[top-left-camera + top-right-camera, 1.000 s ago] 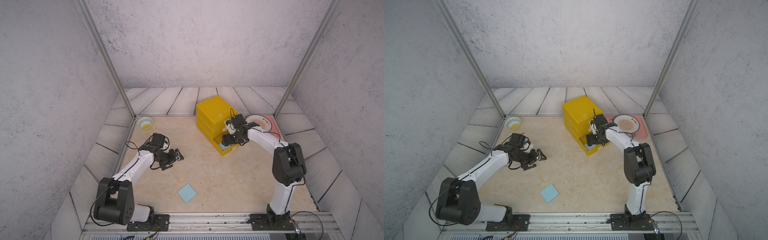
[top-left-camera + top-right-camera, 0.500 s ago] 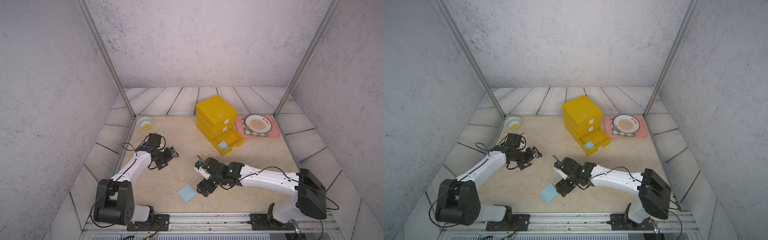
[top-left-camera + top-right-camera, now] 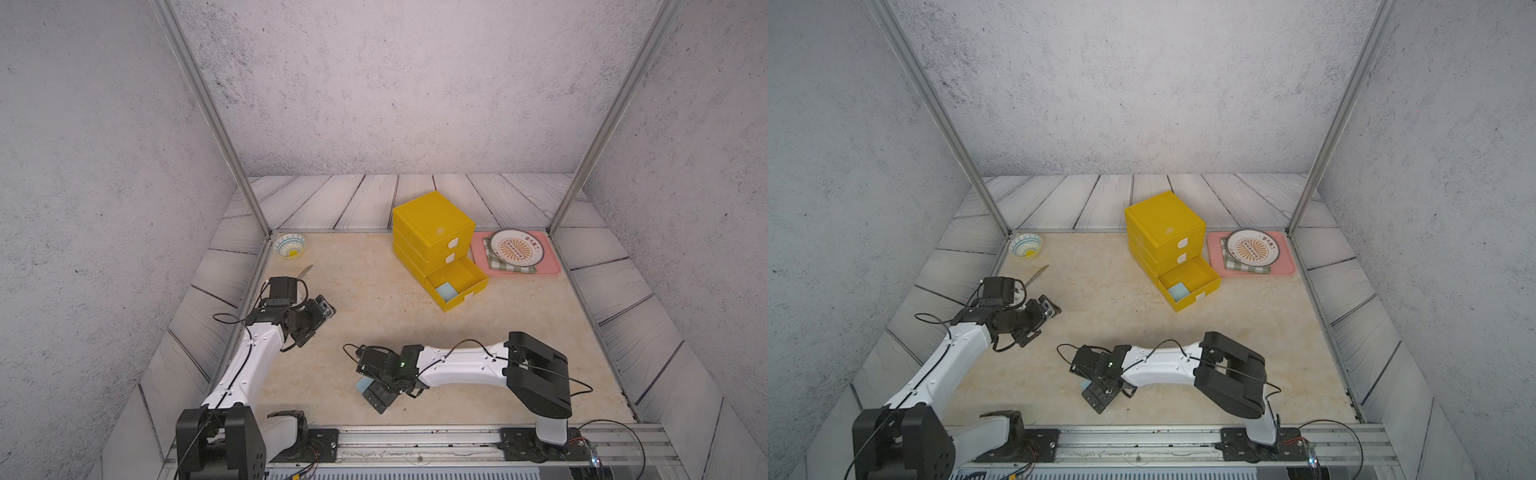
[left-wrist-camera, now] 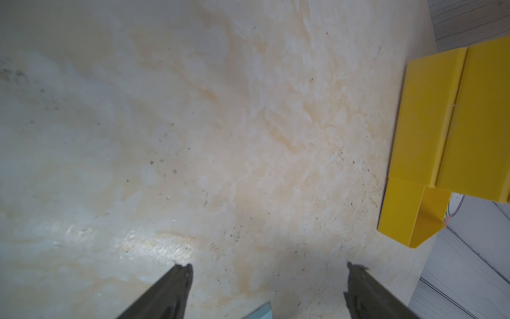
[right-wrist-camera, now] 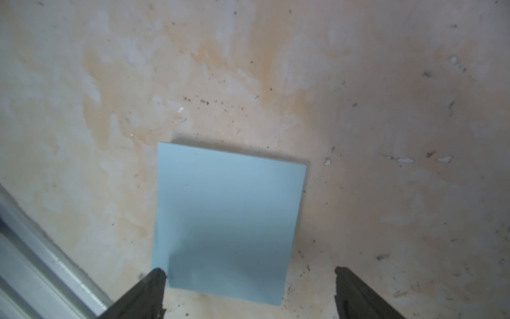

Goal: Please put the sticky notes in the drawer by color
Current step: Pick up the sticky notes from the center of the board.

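Bowl (image 3: 290, 245): small, round and glazed, with a blue line pattern and a yellow centre. It sits at the far left corner of the table (image 3: 374, 299).
Blade (image 3: 306, 271): a thin, flat, pale sliver near the bowl, too small to tell its kind.
Left gripper (image 4: 267, 269): dark tapered fingers stand wide apart with nothing between them, over bare table on the left.
Table: a smooth, glossy beige marbled top, dotted with dark specks.
Note (image 5: 226, 221): a thin, matte, light blue paper square lying flat near the front rail. In both top views the right gripper hides most of it.
Right gripper (image 5: 248, 272): fingers are spread wide astride the note's near edge. One tip overlaps a corner, and nothing is clamped.
Box (image 3: 432, 226): a bright yellow plastic cube with three drawers and white rounded tabs. The upper two drawers are shut.
Bottom drawer (image 3: 463, 272): pulled out, a shallow yellow tray shape.
Second note (image 3: 446, 291): a light blue square lying flat in a front corner of the bottom drawer.
Tray (image 3: 550, 268): a flat pink rounded rectangle just right of the box.
Cloth (image 3: 509, 268): green checked and folded, lying on the tray.
Plate (image 3: 515, 248): round and white with an orange sunburst print, resting on the cloth.
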Robot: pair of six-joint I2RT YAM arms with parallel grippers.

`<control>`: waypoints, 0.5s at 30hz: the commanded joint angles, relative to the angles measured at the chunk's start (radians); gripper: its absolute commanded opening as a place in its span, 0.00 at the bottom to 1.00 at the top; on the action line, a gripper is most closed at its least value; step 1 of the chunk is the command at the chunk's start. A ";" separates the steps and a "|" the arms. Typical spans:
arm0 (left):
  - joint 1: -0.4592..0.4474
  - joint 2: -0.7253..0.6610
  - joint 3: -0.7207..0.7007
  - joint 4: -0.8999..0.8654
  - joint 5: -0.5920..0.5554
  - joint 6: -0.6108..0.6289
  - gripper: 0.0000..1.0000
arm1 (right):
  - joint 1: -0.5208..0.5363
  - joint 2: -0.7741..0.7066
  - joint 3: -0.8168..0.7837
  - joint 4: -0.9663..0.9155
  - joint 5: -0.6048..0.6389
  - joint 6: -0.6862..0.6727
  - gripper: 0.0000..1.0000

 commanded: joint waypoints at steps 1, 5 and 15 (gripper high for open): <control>0.021 -0.002 -0.023 -0.015 0.018 0.023 0.93 | 0.023 0.056 0.056 -0.038 0.028 0.017 0.97; 0.035 0.017 -0.010 -0.038 0.052 0.049 0.93 | 0.050 0.081 0.103 -0.044 0.030 0.026 0.97; 0.051 0.009 -0.009 -0.047 0.072 0.065 0.93 | 0.056 0.140 0.102 -0.054 0.062 0.063 0.96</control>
